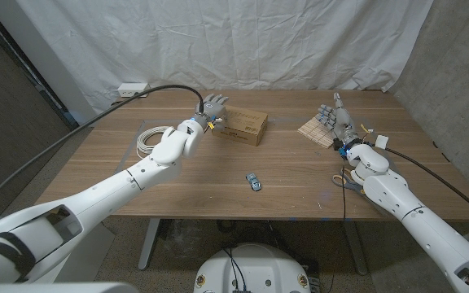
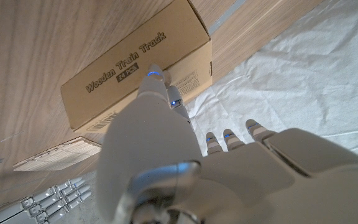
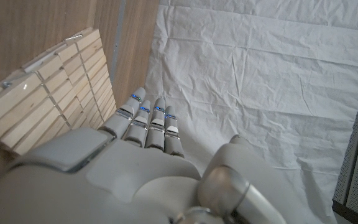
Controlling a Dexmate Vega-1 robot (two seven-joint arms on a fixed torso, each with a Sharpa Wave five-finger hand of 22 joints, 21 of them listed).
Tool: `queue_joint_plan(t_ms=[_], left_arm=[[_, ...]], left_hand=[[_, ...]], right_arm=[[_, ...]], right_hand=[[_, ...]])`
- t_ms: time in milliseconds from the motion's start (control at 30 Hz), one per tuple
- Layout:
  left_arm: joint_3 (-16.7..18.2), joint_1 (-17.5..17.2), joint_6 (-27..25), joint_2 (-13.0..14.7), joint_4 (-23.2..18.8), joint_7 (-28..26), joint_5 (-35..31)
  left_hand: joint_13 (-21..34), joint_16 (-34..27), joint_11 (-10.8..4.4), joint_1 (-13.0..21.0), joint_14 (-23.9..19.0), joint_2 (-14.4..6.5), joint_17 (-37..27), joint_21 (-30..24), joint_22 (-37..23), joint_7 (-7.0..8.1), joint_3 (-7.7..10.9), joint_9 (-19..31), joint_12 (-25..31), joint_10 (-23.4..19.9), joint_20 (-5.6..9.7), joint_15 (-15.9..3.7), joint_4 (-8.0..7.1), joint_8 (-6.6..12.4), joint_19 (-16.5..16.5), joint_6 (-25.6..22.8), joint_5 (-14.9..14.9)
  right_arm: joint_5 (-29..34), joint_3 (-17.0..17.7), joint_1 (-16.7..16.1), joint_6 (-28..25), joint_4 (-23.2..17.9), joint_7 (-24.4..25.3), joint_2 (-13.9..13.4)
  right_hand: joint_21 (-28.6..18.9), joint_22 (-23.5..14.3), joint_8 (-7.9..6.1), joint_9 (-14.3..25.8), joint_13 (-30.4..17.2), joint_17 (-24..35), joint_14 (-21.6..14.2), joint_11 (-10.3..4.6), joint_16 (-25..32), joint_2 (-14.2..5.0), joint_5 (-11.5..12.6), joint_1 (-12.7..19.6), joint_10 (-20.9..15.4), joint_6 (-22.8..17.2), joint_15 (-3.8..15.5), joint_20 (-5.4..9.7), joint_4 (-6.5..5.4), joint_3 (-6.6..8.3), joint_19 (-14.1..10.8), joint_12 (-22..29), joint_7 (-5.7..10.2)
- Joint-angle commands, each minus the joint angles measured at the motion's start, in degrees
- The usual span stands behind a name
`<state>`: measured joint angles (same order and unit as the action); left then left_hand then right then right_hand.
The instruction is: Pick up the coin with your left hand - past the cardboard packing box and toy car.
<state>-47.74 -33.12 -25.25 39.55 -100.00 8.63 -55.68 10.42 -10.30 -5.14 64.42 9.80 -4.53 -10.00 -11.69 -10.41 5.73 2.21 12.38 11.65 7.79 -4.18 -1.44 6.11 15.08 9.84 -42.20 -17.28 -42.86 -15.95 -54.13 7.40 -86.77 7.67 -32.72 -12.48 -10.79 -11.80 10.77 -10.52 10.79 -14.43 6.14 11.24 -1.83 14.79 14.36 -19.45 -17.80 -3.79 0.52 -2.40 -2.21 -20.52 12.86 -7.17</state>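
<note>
The cardboard packing box [image 1: 241, 126], printed "Wooden Train Track", lies at the table's far middle. My left hand [image 1: 214, 106] hovers at the box's left end with its fingers spread and nothing in them. In the left wrist view one fingertip of that hand [image 2: 166, 143] reaches over the box's [image 2: 135, 68] top. The small blue-grey toy car [image 1: 254, 181] stands nearer me, in the middle of the table. My right hand [image 1: 332, 118] stands upright at the far right, fingers straight and apart, holding nothing.
A stack of flat wooden slats [image 1: 317, 132] lies just beside my right hand [image 3: 142, 162] and appears as slats [image 3: 48, 106] in its wrist view. A coiled white cable [image 1: 149, 138] lies left of my left arm. A power strip [image 1: 133, 89] sits at the far left edge.
</note>
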Motion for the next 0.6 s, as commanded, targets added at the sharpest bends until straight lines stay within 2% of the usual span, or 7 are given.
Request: queue_joint_plan(t_ms=[33,600], left_arm=[[-0.3,0.35,-0.26,-0.2,0.27,-0.41,0.31],[-1.24,0.98,-0.58,-1.04,1.08,-0.55,0.45]], left_hand=[[0.15,-0.42,-0.28,0.13,2.84,-0.53,-0.08,-0.23,-0.18,-0.06,-0.1,0.29,0.35,-0.37,0.15,-1.03,0.17,0.4,0.54,-0.94,0.12],[0.15,-0.47,-0.53,0.63,2.14,-0.93,-0.09,-0.3,-0.19,-0.11,-0.18,0.37,0.53,-1.42,0.14,-1.45,0.21,1.36,0.25,-3.79,0.54]], right_arm=[[-0.25,0.09,0.14,0.21,0.32,-0.36,-0.01],[-0.39,0.3,0.11,0.27,0.27,-0.63,-0.26]], right_hand=[[0.03,-0.23,0.33,0.2,-0.18,0.25,-0.5,-0.09,-0.01,-0.47,-0.11,-0.12,-0.54,-0.44,-0.24,0.05,-0.13,-0.26,-0.51,-0.17,0.24],[0.05,-0.23,0.33,0.2,-0.19,0.27,-0.59,-0.1,-0.01,-0.53,-0.17,-0.11,-0.64,-0.47,-0.24,-0.01,-0.1,-0.33,-0.55,-0.18,0.24]])
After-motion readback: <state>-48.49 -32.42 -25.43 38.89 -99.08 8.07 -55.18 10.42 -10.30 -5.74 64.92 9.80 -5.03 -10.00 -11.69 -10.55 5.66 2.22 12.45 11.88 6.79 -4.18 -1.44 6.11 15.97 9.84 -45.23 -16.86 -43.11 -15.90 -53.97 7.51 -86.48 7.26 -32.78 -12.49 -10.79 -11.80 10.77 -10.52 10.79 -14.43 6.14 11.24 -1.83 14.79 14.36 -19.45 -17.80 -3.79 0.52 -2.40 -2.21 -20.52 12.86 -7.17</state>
